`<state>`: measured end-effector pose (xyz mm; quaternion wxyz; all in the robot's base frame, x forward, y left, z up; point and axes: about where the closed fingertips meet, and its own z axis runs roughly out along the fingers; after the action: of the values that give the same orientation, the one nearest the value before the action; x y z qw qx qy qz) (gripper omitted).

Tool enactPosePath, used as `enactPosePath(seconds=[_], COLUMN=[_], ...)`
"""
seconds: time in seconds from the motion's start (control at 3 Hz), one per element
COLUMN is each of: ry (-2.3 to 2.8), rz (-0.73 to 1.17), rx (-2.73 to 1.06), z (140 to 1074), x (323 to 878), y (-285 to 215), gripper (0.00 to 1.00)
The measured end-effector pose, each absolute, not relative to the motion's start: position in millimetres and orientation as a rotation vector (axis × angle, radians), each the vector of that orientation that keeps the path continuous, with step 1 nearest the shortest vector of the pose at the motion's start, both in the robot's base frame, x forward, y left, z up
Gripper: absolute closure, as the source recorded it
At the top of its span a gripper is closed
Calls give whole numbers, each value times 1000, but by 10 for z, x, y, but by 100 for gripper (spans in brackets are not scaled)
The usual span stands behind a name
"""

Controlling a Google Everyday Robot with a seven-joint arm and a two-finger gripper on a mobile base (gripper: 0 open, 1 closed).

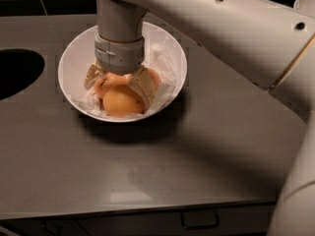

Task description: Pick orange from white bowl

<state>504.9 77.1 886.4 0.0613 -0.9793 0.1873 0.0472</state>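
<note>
In the camera view, the white bowl (73, 58) is seen on a grey counter (197, 171), near its back left part. The gripper (118, 85) is lowered straight down into the bowl and sits on top of the fruit. Much of the bowl's inside is covered by the gripper's grey wrist and by the arm (221, 28), which crosses the upper right of the picture and is cut off at the edges.

The orange (112, 80) is glimpsed only as a narrow band directly under the gripper, inside the bowl. Its skin markings are hidden. The gripper is wide open, but whether the orange is held cannot be told.

A paler orange (120, 103) lies in front of it against the near rim and is partly overlapped by the gripper. A sliver of a deeper-orange fruit (154, 75) shows at the right. Crumpled paper (160, 58) lines the bowl.

A dark round opening (17, 73) is cut off at the left edge. A drawer handle (199, 221) is dimly made out below the counter.
</note>
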Motion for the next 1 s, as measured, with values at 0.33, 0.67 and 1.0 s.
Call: enactPosePath(seconds=[0.33,0.67,1.0], ry=[565,564,561], rz=[152,160,167], rx=[-2967,-2968,-2969], z=[8843,8831,8817], x=[5077,5090,5099], y=[782,786,793], gripper=[16,16,18])
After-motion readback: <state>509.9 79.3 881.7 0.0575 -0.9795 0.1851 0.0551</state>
